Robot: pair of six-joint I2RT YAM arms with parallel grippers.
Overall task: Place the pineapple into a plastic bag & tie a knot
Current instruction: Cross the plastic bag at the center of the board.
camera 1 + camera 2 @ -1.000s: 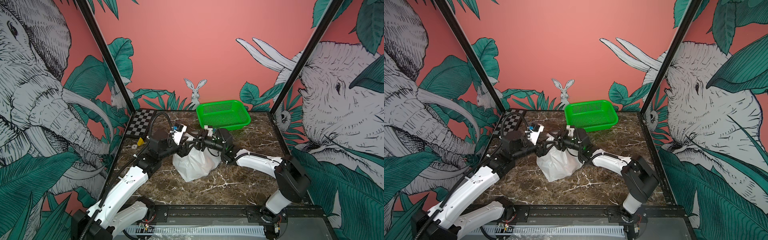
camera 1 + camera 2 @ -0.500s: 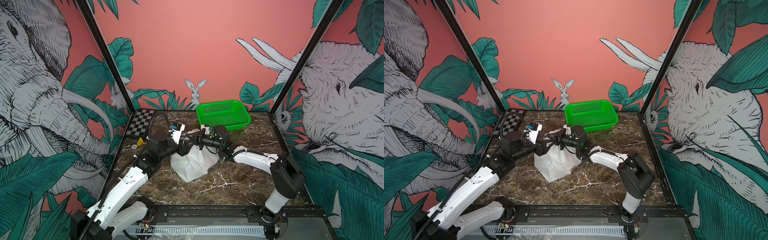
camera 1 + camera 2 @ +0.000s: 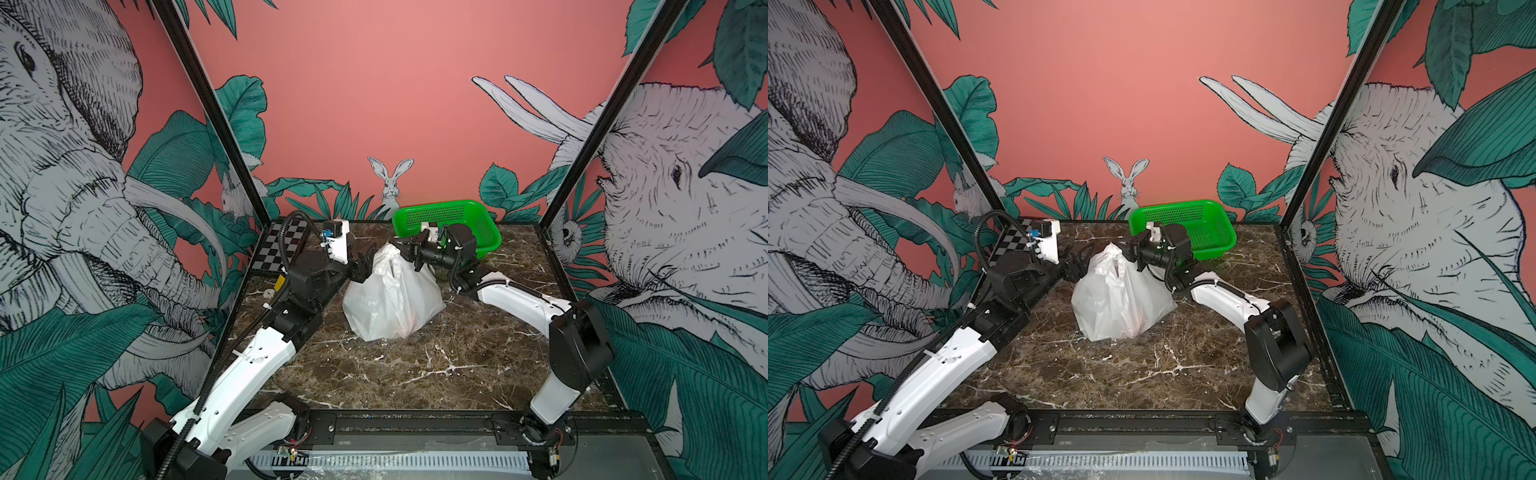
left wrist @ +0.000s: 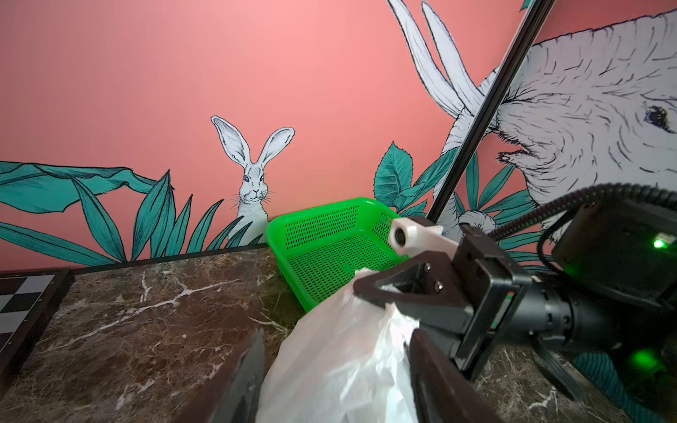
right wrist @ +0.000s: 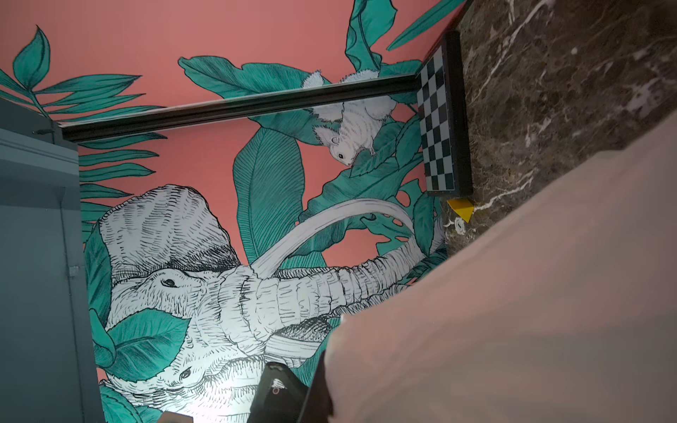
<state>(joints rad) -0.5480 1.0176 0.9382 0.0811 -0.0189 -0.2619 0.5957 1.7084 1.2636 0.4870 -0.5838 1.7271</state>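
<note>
On my remote feed, a large, thin, white, crinkly plastic bag (image 3: 390, 299) (image 3: 1117, 299) sits with its base on the dark brown marble counter (image 3: 415, 365) (image 3: 1142, 374), around the middle and toward the back wall. Its top is drawn up into a narrow peak. The right hand (image 3: 405, 253) (image 3: 1129, 251) reaches in level from the right side, and its jaws are closed tight on that bunched peak. The left wrist view shows this hand (image 4: 370, 293) with white film pinched between its dark fingers. The left hand (image 3: 365, 266) (image 3: 1077, 264) comes in from the opposite side, just below the peak. Its jaws stand partly apart, one on each side of the bag's upper part (image 4: 340, 366), and I cannot see them squeezing it. A faint orange-brown tint (image 3: 410, 320) shows through the film low on the bag's right side, but I cannot tell what it is. I also cannot tell whether the gathered top is knotted. The right wrist view is mostly filled by a blurred, pale mass, probably the bag (image 5: 513, 293). A bright green perforated plastic basket (image 3: 436, 206) (image 3: 1175, 206) (image 4: 318, 230) stands at the back right of the counter, behind the right hand and apart from the bag. A black-and-white checkered board (image 3: 282, 245) (image 5: 437, 128) lies at the back left corner.
</note>
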